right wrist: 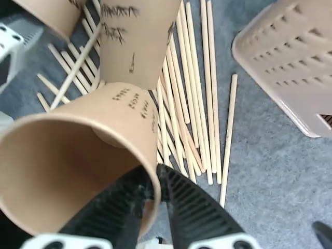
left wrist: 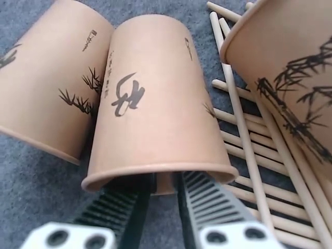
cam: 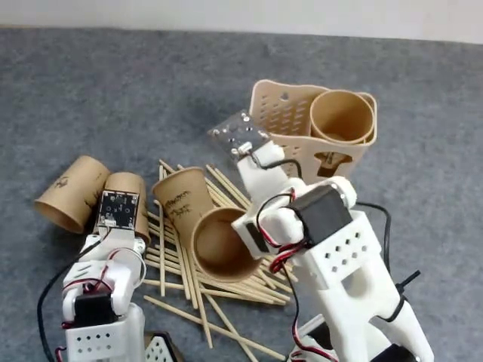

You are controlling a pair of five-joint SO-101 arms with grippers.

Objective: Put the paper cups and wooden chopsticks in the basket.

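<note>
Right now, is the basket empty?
No, a paper cup stands upright inside the basket, with its open mouth facing up.

High camera looking steeply down, wrist cameras close behind their jaws, all three sharing the chopsticks

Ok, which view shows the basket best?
The high view: most of the basket shows, with a paper cup inside. The right wrist view catches part of one perforated wall; the left wrist view faces loose cups and chopsticks.
</note>
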